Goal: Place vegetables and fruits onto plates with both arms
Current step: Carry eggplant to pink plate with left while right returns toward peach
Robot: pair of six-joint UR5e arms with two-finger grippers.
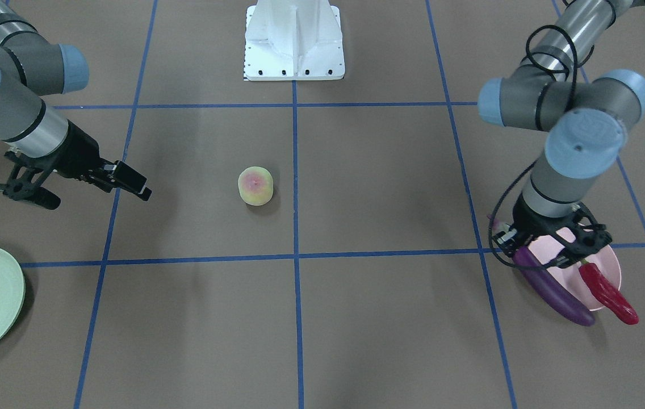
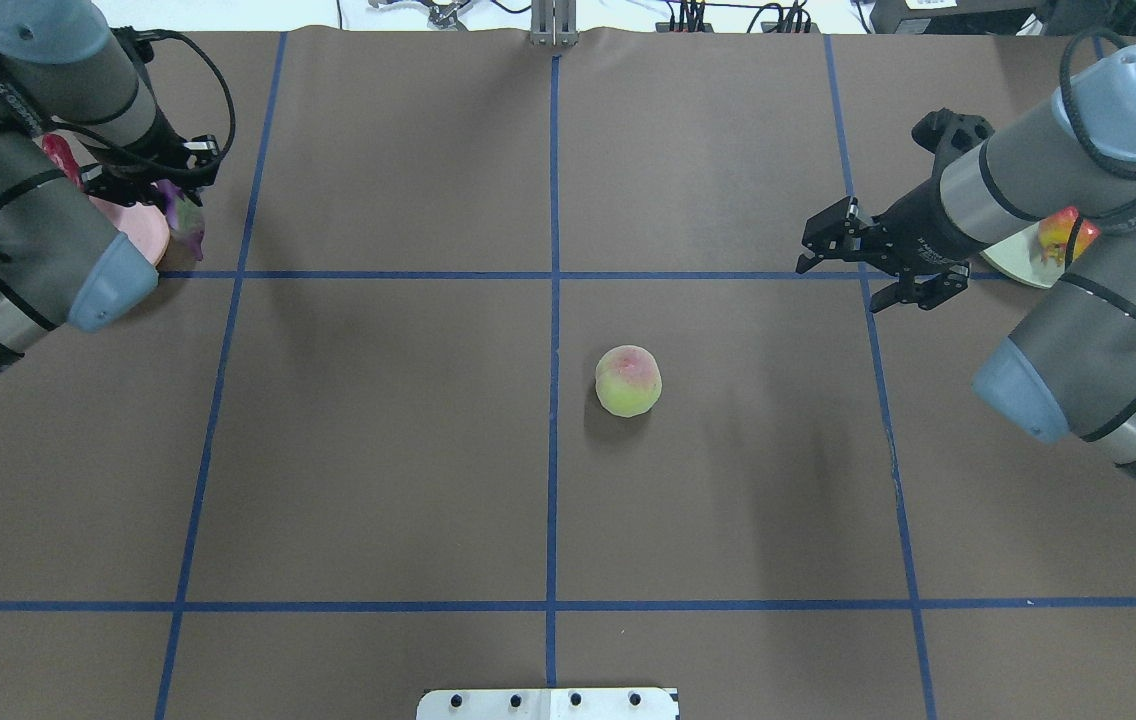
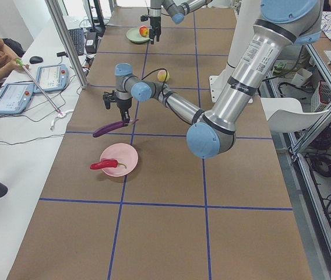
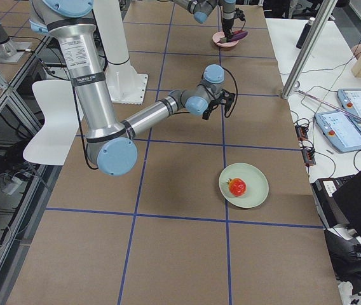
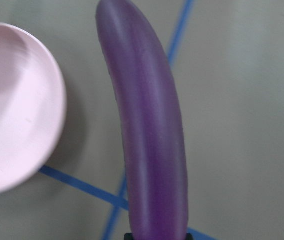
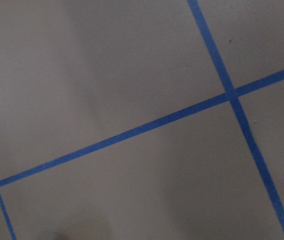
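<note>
Purple eggplant (image 5: 147, 125), clamped by the left gripper (image 3: 124, 116), hung at the pink plate's (image 5: 17, 110) three o'clock, wrist view — right gripper (image 2: 840, 285) gaped empty.

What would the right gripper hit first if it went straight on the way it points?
Probably the table near a blue tape crossing: the right gripper tilts downward and its wrist view shows only that. The yellow-green fruit seems off that line; depth is unclear.

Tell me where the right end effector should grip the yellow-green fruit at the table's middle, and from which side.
Grip the yellow-green fruit across its widest middle, coming straight down from above. It is round and sits alone on the table, so any finger direction probably works. The open right end effector is nearest.
</note>
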